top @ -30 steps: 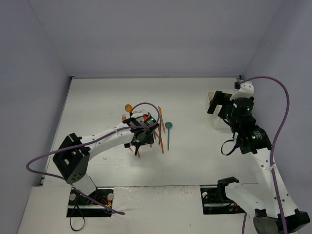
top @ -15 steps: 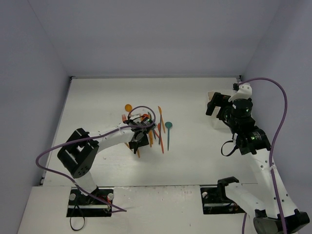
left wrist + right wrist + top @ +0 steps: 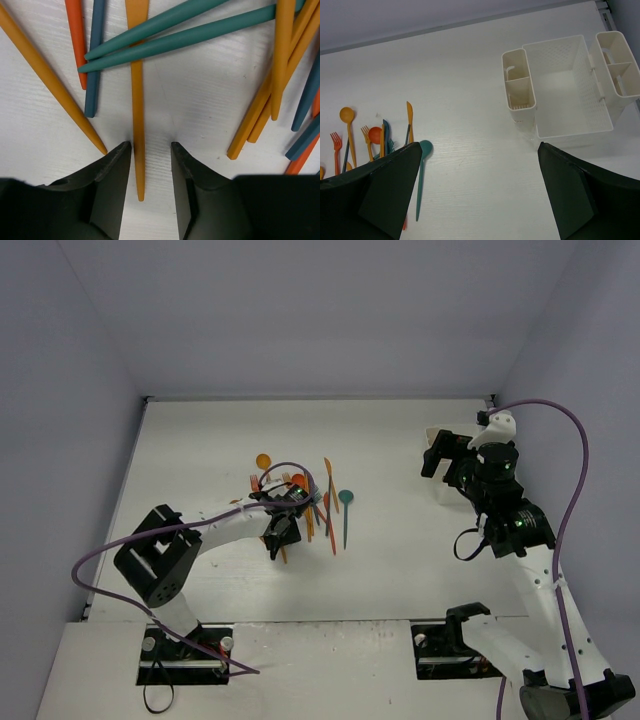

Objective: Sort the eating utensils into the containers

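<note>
We see matte lilac-grey walls (image 3: 300,320) around a white worktop (image 3: 400,440) with a faint wood grain. At its far right stands a white perforated plastic caddy (image 3: 565,100) with small compartments at both ends; from above, the right arm mostly hides it. Left of centre lies a loose heap of slim, smooth plastic utensils (image 3: 375,136), orange, red-orange and teal. The left fingers (image 3: 107,180) straddle one tapered orange handle (image 3: 137,125), unclamped; its head is out of frame. The right fingers (image 3: 385,190) gape, released.
</note>
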### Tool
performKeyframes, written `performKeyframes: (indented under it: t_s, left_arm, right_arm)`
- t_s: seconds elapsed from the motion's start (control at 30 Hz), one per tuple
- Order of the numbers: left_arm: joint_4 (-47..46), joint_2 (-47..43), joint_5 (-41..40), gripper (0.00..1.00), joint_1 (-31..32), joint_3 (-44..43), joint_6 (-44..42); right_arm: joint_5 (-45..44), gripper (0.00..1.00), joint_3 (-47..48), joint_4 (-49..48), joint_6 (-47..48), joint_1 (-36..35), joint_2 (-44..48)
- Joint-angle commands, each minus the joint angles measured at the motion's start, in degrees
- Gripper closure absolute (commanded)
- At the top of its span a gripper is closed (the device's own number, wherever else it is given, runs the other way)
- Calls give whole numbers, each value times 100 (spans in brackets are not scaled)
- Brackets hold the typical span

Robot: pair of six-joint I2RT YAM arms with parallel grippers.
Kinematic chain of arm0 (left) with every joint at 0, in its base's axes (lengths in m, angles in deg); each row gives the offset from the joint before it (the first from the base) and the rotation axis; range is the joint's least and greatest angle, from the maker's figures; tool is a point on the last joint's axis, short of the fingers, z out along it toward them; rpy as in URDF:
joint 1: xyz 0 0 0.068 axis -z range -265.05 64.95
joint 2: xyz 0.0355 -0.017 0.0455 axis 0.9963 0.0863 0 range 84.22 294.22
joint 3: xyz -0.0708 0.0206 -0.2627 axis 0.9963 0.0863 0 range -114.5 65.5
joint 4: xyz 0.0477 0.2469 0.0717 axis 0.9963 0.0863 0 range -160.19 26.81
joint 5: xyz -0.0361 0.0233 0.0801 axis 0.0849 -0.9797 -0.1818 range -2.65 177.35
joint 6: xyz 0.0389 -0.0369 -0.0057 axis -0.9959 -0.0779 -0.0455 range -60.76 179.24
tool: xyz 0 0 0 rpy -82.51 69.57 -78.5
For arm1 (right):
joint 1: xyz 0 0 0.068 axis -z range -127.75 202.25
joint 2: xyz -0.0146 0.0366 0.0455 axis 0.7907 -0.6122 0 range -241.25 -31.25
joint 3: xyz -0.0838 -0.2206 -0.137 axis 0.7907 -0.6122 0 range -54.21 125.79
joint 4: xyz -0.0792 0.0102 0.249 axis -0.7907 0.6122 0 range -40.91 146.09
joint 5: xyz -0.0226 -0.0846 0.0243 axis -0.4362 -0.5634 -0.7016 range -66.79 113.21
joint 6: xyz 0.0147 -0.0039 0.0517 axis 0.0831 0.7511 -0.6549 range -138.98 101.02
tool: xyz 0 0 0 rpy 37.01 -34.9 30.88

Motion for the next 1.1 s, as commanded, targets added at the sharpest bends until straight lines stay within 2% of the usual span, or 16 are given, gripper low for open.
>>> performKeyframes:
  t_s: [0.0,0.2,0.23,0.47,0.83,0.97,1.07]
  left_arm:
    - [-143,0,112,73,-154,270,130]
    - [222,19,26,98,-193,314,115]
    - [313,-9,-18,99,-210,268,57]
    - [1023,-325,-620,100,-266,-115,-414]
    - [1699,-1271,-1329,100,-418,-197,-1010]
    - [1610,-1775,-1347,100,-386,-297,-1400]
    - [1197,-2296,-1431,100,-237,-376,-2172]
  right_arm:
    - [74,0,10,-307,-67,-52,-3]
    - [123,0,53,-306,-67,-51,-32]
    - [138,0,54,-304,-73,-49,-40]
    - [222,0,53,-307,-94,-52,-34]
    - [286,0,119,-307,-57,-52,4]
    - [757,0,250,-307,-59,-52,-110]
    - [1425,0,431,-316,-75,-61,-308]
